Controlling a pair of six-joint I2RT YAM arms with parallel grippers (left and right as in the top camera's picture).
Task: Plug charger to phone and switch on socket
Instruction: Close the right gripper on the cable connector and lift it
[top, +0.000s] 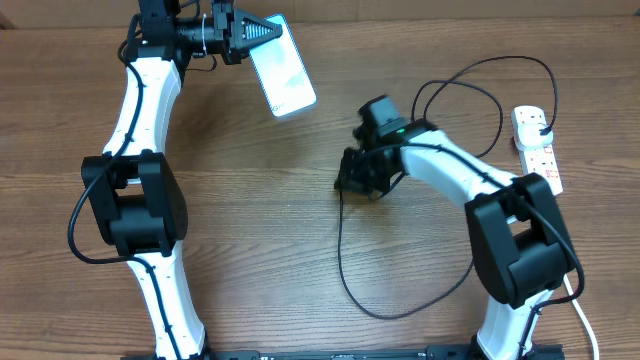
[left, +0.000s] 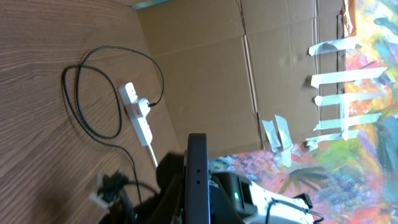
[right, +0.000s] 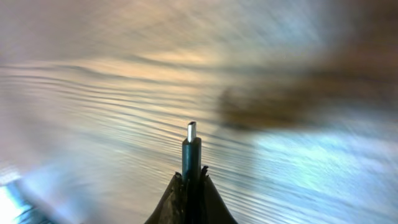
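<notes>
Wide wooden tabletop (top: 300, 220) is carrying everything. Near its far edge the left fingers (top: 255, 32) are clamping down on the phone (top: 283, 65), which is glowing pale and sitting at a tilt. The socket (top: 537, 150) is lying by the right edge. The charger (top: 343, 262) is plugged into it and looping back to mid-table, where the right fingers (right: 186, 196) are pinching tight, its connector tip (right: 191, 132) poking out ahead.
</notes>
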